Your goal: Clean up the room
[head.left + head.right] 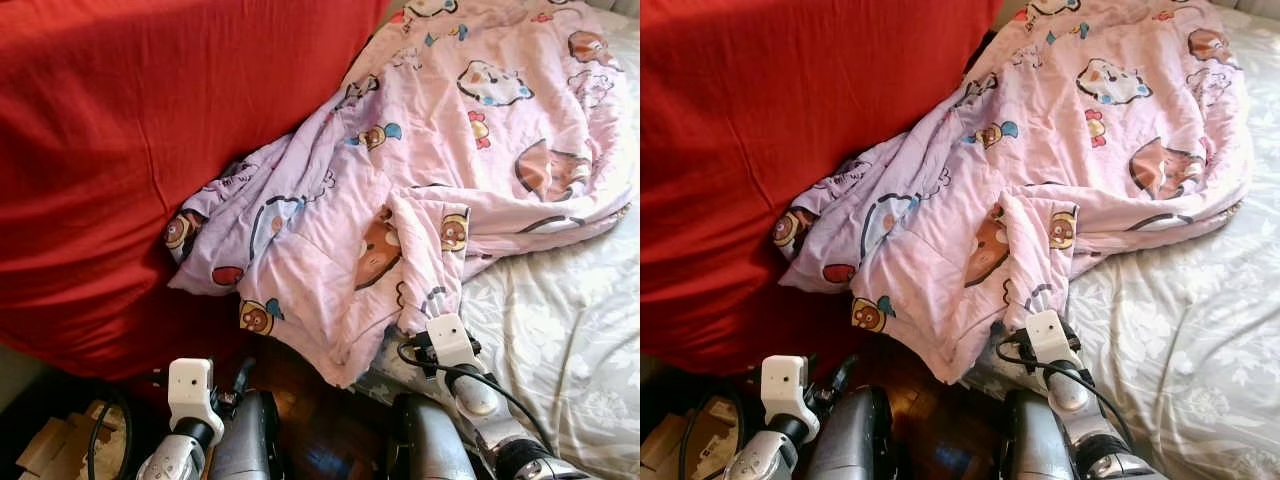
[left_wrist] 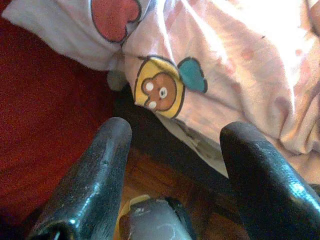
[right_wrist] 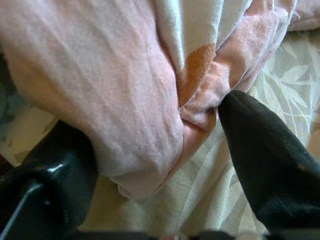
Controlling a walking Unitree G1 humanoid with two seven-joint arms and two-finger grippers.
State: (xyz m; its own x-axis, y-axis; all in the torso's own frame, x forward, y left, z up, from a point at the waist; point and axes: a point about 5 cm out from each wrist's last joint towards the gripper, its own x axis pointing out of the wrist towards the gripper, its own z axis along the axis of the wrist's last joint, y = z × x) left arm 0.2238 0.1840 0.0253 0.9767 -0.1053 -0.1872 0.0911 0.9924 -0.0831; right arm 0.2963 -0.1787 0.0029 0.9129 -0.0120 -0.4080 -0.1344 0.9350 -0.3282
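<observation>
At the bed's (image 1: 560,330) edge, the right pincer (image 3: 165,145) is straddling the pink quilt's (image 1: 420,180) hanging fold, spread to grip it, while the left pincer (image 2: 175,165) is hovering spread.

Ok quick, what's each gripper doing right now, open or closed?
Left gripper: open, holding nothing.
Right gripper: open around a fold of the pink blanket.

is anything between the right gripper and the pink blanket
Nothing visible. The right gripper is open with a fold of the pink blanket already lying between its fingers, over the grey leaf-print sheet.
</observation>
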